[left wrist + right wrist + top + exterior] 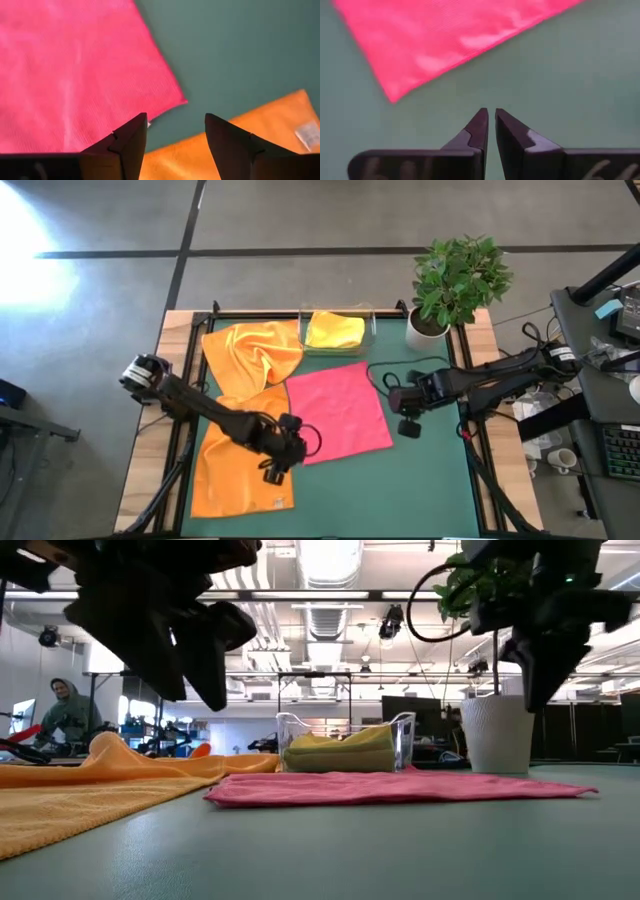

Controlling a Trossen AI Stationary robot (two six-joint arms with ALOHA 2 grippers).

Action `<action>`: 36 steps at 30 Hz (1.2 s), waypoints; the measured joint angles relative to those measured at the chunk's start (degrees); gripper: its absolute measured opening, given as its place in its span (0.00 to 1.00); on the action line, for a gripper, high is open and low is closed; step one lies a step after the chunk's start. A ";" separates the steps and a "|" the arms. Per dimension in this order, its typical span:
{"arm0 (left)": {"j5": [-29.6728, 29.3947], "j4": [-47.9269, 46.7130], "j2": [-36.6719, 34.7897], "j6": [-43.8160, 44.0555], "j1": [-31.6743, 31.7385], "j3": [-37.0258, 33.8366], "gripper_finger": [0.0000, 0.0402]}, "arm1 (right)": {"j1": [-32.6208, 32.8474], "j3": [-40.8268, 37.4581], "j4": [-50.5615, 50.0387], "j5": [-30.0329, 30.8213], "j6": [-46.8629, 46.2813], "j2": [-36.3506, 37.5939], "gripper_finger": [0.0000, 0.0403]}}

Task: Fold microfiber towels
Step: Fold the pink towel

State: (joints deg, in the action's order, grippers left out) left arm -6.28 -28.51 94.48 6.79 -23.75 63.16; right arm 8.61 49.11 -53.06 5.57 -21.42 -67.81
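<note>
Green-surfaced tabletop (420, 490) with wood side rails.

Far left: long flat orange microfiber towel (235, 470), long axis running from the near edge toward the far edge, a small white tag at its near right corner. Just beyond it, a second orange microfiber towel (250, 352), bunched and wrinkled, at the far left of the tabletop; the two orange cloths meet or overlap, exact edge not clear.

Left tool (277, 470) hangs over the right edge of the flat orange towel, next to the near left corner of the pink one. Fingers (131, 145) partly open, nothing between them; in the left wrist view the pink corner and orange edge lie below with bare green between.

Centre: hot pink square microfiber towel (340, 412), spread flat, single layer, turned slightly so its corners point diagonally, no clear long axis. Its far left corner sits just beside the bunched orange cloth.

Behind it at the far edge: clear plastic tray (372, 328) with a folded yellow microfiber towel (334, 330) inside, long axis left-right.

Right of the pink towel: right tool (409, 427) above bare green, just off the towel's right edge. Fingers (479, 131) nearly together, gripping nothing.

Far right corner: leafy green plant in white pot (428, 330).
</note>
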 joint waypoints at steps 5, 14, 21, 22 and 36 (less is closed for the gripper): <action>-2.62 5.35 3.29 8.62 -1.31 0.69 0.46 | 2.23 -0.14 3.08 -2.06 8.58 0.00 0.07; -3.01 8.13 11.58 12.40 -2.24 4.90 0.46 | 5.90 -0.42 10.35 -5.27 19.11 -0.85 0.16; -8.99 2.29 14.60 14.86 -2.16 7.93 0.46 | 6.79 -0.78 12.06 -5.67 21.82 -2.46 0.28; -8.68 1.77 14.87 15.38 -2.12 8.00 0.46 | 6.85 -1.10 12.35 -5.78 22.52 -2.74 0.29; -6.96 1.86 15.82 15.75 -1.25 6.75 0.46 | 7.40 -4.94 23.84 -10.31 28.82 -7.50 0.31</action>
State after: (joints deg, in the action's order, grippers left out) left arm -13.23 -26.65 110.30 22.55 -25.00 69.91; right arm 16.01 44.17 -29.22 -4.74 7.40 -75.31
